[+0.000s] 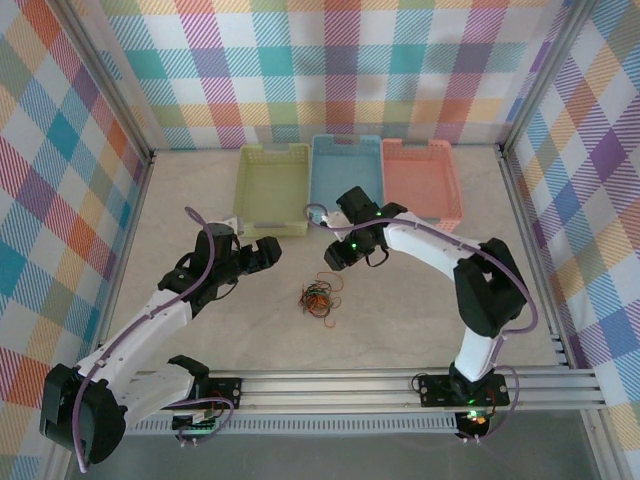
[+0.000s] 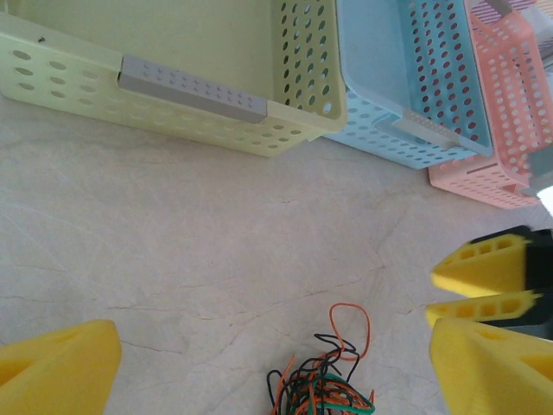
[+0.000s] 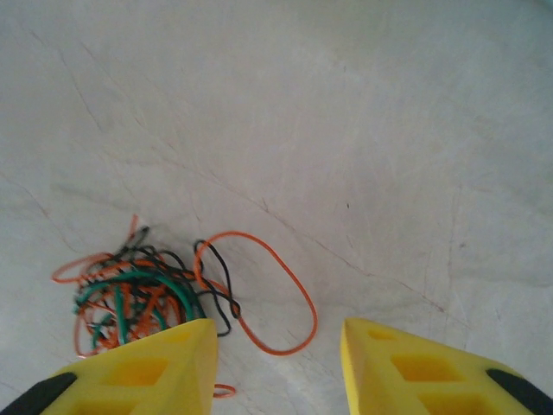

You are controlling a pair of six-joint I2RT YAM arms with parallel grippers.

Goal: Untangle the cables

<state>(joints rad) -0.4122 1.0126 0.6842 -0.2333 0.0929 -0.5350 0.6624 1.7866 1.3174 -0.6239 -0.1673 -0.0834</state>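
The cables (image 1: 318,298) lie in one small tangle of thin orange, black and green wires on the table, between the two arms. My left gripper (image 1: 268,252) hovers to their upper left, open; in the left wrist view its gripper (image 2: 275,346) is spread wide above the tangle (image 2: 328,385), touching nothing. My right gripper (image 1: 335,258) hangs just behind the tangle, open. In the right wrist view an orange loop (image 3: 281,285) sticks out of the bundle (image 3: 130,294) and reaches into the gap of the gripper (image 3: 276,333). The left finger hides the bundle's near edge.
Three perforated trays stand side by side at the back: yellow-green (image 1: 272,188), blue (image 1: 345,175) and pink (image 1: 422,178). Plaid walls close in the table on three sides. The right gripper's yellow fingertips (image 2: 484,272) show at the right edge of the left wrist view.
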